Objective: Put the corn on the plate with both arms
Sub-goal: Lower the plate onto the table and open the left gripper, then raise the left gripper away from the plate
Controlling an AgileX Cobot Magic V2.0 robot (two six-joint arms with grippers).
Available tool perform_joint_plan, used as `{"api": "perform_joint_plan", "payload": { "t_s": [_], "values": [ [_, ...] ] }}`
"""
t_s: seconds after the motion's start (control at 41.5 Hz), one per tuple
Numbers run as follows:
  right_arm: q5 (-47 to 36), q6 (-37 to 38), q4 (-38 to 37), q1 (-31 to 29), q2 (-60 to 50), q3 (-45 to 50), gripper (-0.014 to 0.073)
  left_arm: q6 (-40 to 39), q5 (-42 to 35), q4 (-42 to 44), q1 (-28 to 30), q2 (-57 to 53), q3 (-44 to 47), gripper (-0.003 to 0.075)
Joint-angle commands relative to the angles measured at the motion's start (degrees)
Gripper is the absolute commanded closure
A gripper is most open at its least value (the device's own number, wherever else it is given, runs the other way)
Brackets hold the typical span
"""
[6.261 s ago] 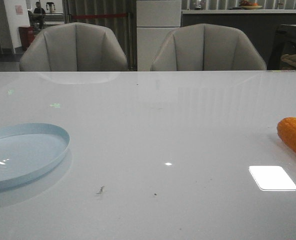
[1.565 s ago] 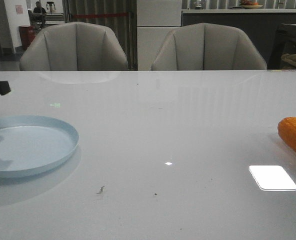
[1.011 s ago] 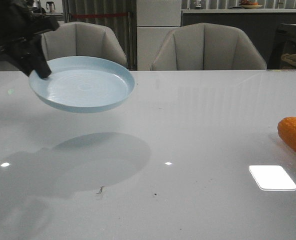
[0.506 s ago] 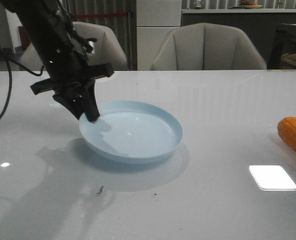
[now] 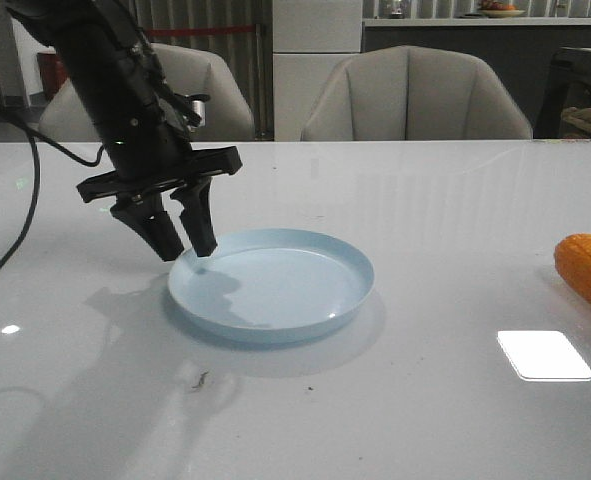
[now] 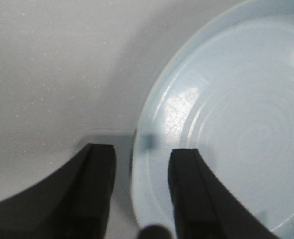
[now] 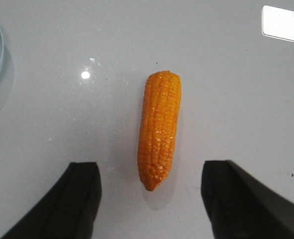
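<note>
Showing only part, the corn (image 5: 587, 272) leaves the front view.

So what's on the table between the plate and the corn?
Nothing: bare table from plate to corn, only light glare, in the front view.

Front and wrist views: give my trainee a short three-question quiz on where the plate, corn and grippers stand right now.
1. True or false: the corn lies on the plate.
2. The left gripper is: A) shut on the plate's rim, B) open, fingers either side of the rim, C) out of view.
3. Fill in: in the right wrist view, the right gripper is open, with the ____ lying between its fingers.

Key: 1. False, the corn rests on the table, apart from the plate. 2. B. 3. corn.
</note>
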Motion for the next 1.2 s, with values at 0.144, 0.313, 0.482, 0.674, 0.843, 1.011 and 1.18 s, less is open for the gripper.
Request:
{"api": "perform_joint_plan", "payload": {
  "t_s": [0.144, 0.313, 0.482, 0.674, 0.843, 1.011, 1.18],
  "values": [
    [-3.25, -0.17, -0.23, 0.07, -0.54, -2.22, 0.0053, -0.58, 0.42, -1.06, -0.15, -3.84, -2.0, 0.0299],
    [-3.25, -0.17, -0.23, 0.07, -0.54, -2.22, 0.0053, -0.58, 1.21, -1.9, -0.15, -3.84, -2.11, 0.0299],
    [-2.46, -0.17, 0.01, 0.07, -0.54, -2.22, 0.0053, -0.58, 1.39, -1.63, 0.12, -4.04, -5.1, 0.0299],
    [-1.59, -0.17, 0.18, 0.07, -0.54, -2.22, 0.0053, -0.71, -0.45, 5.78, 0.34, -6.8, -12.46, 0.0299],
    [-1.52, -0.17, 0.24, 0.07, -0.54, -2.22, 0.0053, -6.37, -6.63, 17.07, 0.69, -13.45, -14.61, 0.0299],
    [-0.67, -0.17, 0.24, 0.07, -0.54, -2.22, 0.0053, -13.02, -8.86, 30.96, 2.31, -20.03, -14.61, 0.0299],
    [-0.67, -0.17, 0.24, 0.07, -0.54, -2.22, 0.0053, -20.67, -9.97, 39.76, 5.33, -25.09, -13.28, 0.0299]
  ]
}}
